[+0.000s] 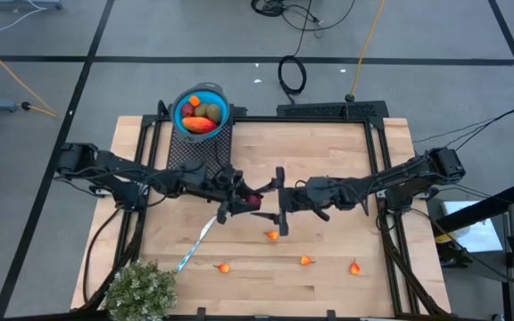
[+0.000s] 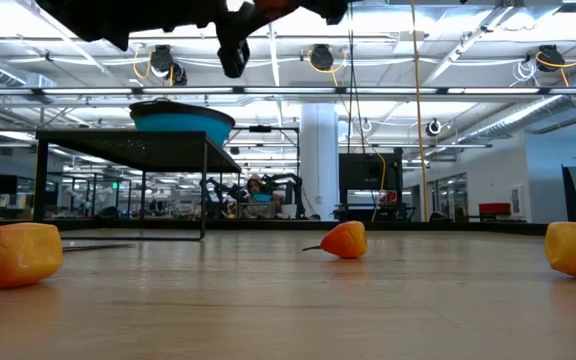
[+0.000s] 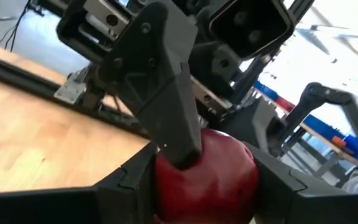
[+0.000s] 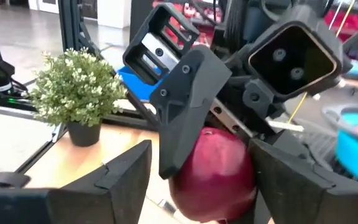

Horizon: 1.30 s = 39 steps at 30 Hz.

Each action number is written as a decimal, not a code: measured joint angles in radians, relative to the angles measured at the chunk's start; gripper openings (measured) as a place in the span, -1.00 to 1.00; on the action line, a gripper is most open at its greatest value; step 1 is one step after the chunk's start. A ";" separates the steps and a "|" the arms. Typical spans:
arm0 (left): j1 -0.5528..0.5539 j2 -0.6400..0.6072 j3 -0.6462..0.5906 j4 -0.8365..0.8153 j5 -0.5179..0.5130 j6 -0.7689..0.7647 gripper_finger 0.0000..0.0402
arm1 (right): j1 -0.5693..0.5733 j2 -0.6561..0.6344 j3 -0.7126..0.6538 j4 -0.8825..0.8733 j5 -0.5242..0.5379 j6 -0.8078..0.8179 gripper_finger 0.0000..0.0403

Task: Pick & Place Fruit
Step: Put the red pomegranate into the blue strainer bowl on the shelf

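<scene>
A dark red ball (image 1: 254,201) hangs above the table's middle, where my two grippers meet. My left gripper (image 3: 204,183) comes from the left and is shut on it. My right gripper (image 4: 201,183) comes from the right and stands open around the same ball (image 4: 213,177). Several small orange fruits (image 1: 273,235) (image 1: 224,267) (image 1: 306,260) lie on the near half of the table. In the low view they rest on the wood (image 2: 345,240). More fruit fills a blue bowl (image 1: 202,113) at the far edge. My left gripper pinches the ball's two opposite sides (image 3: 166,180) between its two fingers. The fingers lie level and come from the table's left. The ball is lifted clear of the table. My right gripper's one finger (image 4: 129,177) stands clear of the ball; whether the other finger (image 4: 288,177) touches it, I cannot tell.
The blue bowl sits on a raised black rack (image 2: 118,145) at the far left. A slim blue-handled knife (image 1: 197,241) lies left of centre. A bushy green plant (image 1: 141,290) stands at the near left corner. Black frame rails (image 1: 377,152) run along the table's sides.
</scene>
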 joint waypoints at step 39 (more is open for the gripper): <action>0.142 -0.146 0.001 -0.212 -0.083 0.131 -0.04 | 0.044 -0.338 -0.006 -0.948 -0.001 0.358 -0.30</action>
